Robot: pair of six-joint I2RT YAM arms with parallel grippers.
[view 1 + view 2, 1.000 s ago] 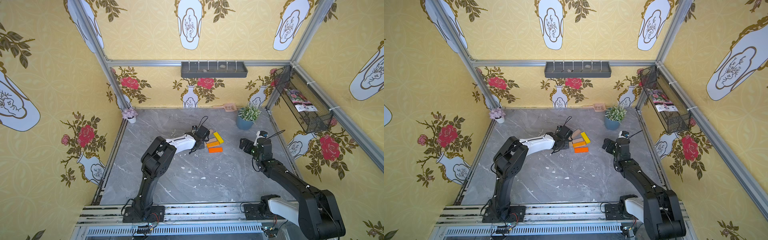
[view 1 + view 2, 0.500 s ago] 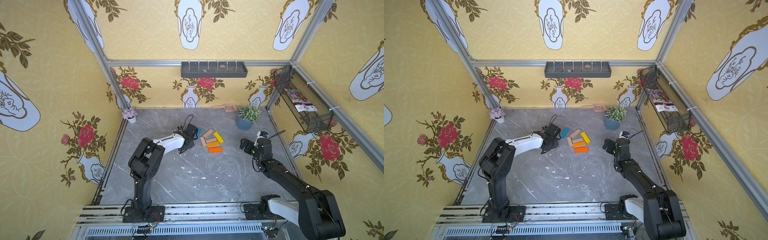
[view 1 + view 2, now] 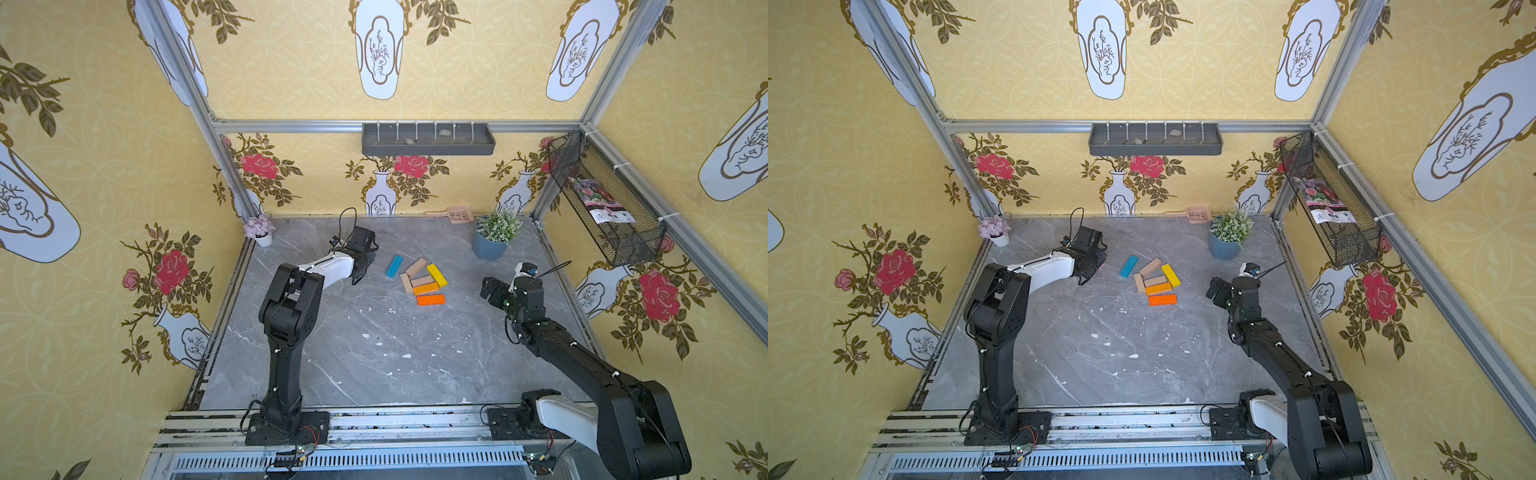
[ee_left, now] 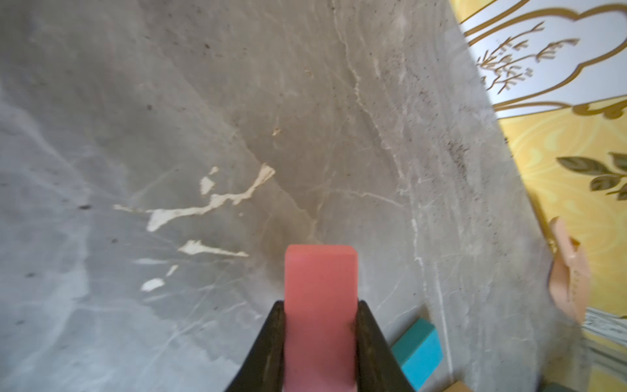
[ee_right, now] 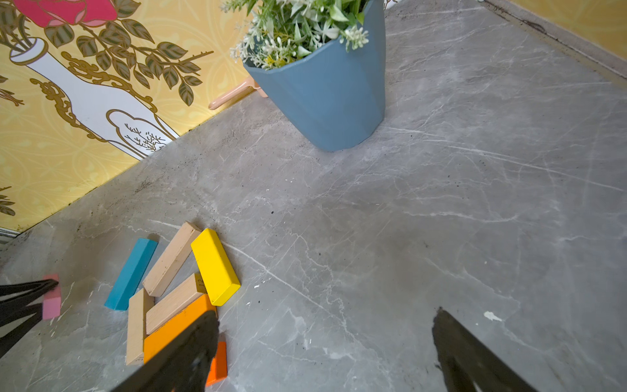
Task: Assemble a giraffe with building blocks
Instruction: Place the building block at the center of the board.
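Note:
My left gripper (image 4: 321, 304) is shut on the pink block (image 4: 320, 305), held just above the grey floor, left of the other building blocks. That block hardly shows under the left gripper (image 3: 365, 266) in both top views. The rest lie flat in a loose cluster: a blue block (image 3: 394, 266), a yellow one (image 3: 436, 275), three tan ones (image 3: 416, 266) and two orange ones (image 3: 431, 299). My right gripper (image 5: 325, 317) hangs open and empty to the right of the cluster.
A blue pot with a plant (image 3: 492, 239) stands at the back right. A pink scoop (image 3: 457, 215) lies by the back wall and a small flower pot (image 3: 259, 230) sits in the back left corner. A wire basket (image 3: 602, 208) hangs on the right wall.
My left arm has swung left and back from the cluster with the pink block in its jaws, uncovering the blue block. The right arm has not moved.

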